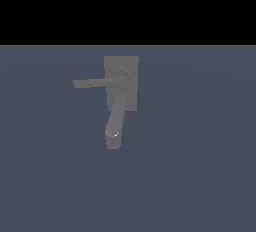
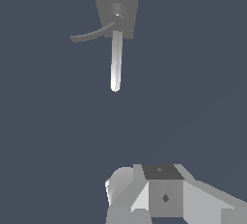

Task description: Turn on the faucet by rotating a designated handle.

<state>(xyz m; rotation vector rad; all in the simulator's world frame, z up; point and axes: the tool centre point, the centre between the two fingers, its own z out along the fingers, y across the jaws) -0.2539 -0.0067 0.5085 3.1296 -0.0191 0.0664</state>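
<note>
In the wrist view, part of the gripper (image 2: 159, 196) fills the nearest edge of the frame: pale blocky housing with a darker square panel. Its fingers lie outside the picture, so whether they are spread or closed cannot be told, and nothing is seen in its grasp or against it. The gripper sits well apart from the faucet (image 2: 116, 13), which stands alone on a flat blue-grey floor (image 1: 200, 176). In the exterior view, the arm does not appear. Nearest the camera there is the rounded end of the spout (image 1: 116, 121), a thick tube running down from the rectangular base plate (image 1: 131, 63). Beyond it, the handle (image 1: 96, 82), a thin flat bar, juts from the round hub (image 1: 123, 74) toward the exterior view's left, roughly square to the spout.
</note>
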